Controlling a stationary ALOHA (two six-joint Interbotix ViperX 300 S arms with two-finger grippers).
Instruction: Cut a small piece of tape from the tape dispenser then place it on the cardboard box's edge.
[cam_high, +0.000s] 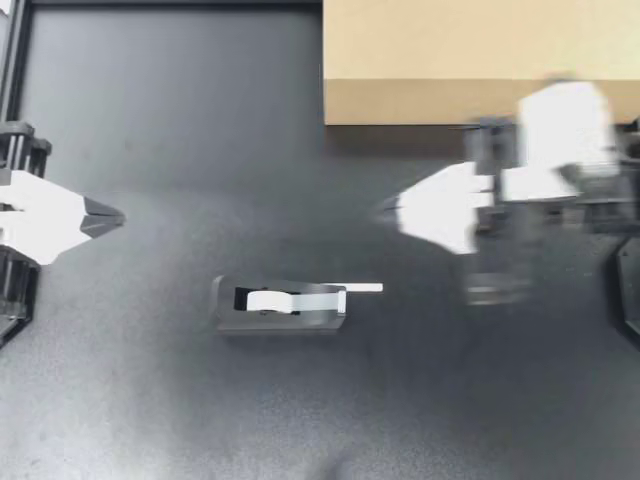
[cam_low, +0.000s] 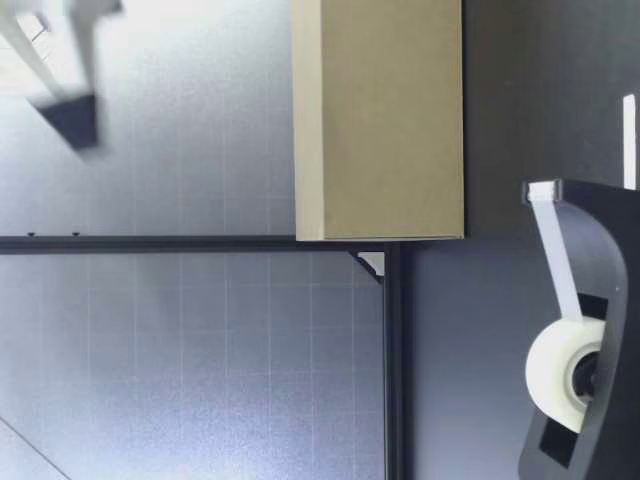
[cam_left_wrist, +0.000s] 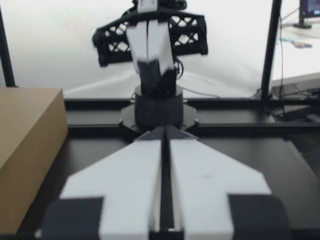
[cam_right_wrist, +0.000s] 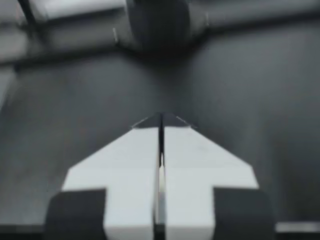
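Both claws are pressed together and hold nothing. L gripper (cam_high: 110, 215) sits at my left side, well apart from the tape dispenser (cam_high: 280, 302). R gripper (cam_high: 388, 208) is out over mid-table, blurred, between the cardboard box (cam_high: 470, 60) and the dispenser.

Key relation: the dispenser lies mid-table w/ its long axis running left-right, and the free tape tab (cam_high: 363, 288) lies on the cutter at its end toward my right. That tab is near the R tip, on the side away from the box. R arm is clearly nearer, so I'd judge R takes the tab. It'd need to spread first, then drop toward the tab end.

Views differ. The low view shows the roll (cam_low: 558, 378) and the strand (cam_low: 553, 250) climbing to the cutter end, which the top view flattens. It also shows a blurred gripper (cam_low: 70, 115) high above the table; can't say which arm.

Neither wrist view shows the dispenser. L wrist view shows only closed fingers (cam_left_wrist: 135, 175), the box beside them and the other arm ahead.
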